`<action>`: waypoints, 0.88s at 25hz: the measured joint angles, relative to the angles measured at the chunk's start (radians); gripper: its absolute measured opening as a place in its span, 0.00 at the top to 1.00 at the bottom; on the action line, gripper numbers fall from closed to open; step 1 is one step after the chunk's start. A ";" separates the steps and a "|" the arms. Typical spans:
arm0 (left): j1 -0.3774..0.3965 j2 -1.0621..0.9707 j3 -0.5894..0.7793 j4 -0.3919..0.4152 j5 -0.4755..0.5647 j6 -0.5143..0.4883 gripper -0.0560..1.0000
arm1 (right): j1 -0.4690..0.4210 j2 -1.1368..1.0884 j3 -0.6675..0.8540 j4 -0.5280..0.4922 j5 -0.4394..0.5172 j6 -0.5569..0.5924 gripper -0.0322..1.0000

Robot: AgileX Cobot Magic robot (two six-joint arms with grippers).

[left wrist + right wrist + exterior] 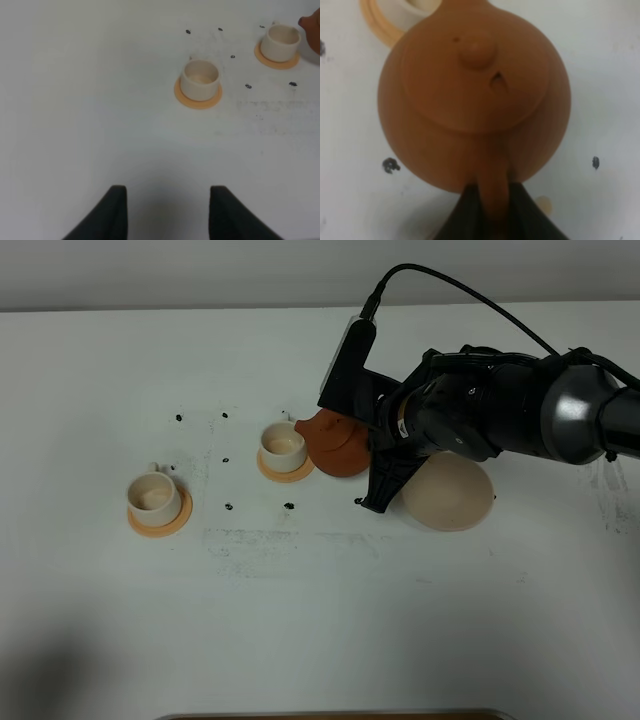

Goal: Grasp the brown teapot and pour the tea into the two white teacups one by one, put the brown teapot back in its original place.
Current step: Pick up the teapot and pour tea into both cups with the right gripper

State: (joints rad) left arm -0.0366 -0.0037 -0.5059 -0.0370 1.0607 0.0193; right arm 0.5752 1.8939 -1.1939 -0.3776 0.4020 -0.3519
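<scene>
One cup at a time is the trick here: the right gripper [492, 210] is clenched on the loop handle of the brown teapot [335, 445], which hangs tilted off the table [320, 640] with its spout right at the rim of the nearer white cup [283, 443], roughly mid-table and a bit toward the far edge. I'd say this is the first pour, and I can't tell if tea is actually flowing. To do it well I'd keep the spout centred over the cup mouth, roll the wrist slowly so the knobbed lid doesn't slip, and level off before heading to the other cup [153, 496], which sits closer to the table's left edge. The left gripper [169, 212] hangs released and empty over bare table. Count: one teapot, two white cups, two orange coasters [160, 526] (one under each cup), one pale saucer [450, 495] sitting bare just right of the pot, two grippers, plus a scatter of dark specks I can't tally cleanly.
</scene>
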 joint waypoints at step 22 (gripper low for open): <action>0.000 0.000 0.000 0.000 0.000 0.001 0.56 | 0.013 0.000 0.000 -0.158 -0.044 -0.005 0.86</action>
State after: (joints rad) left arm -0.0366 -0.0037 -0.5059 -0.0370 1.0607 0.0203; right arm 0.5879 1.8939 -1.1939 -0.5354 0.3579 -0.3570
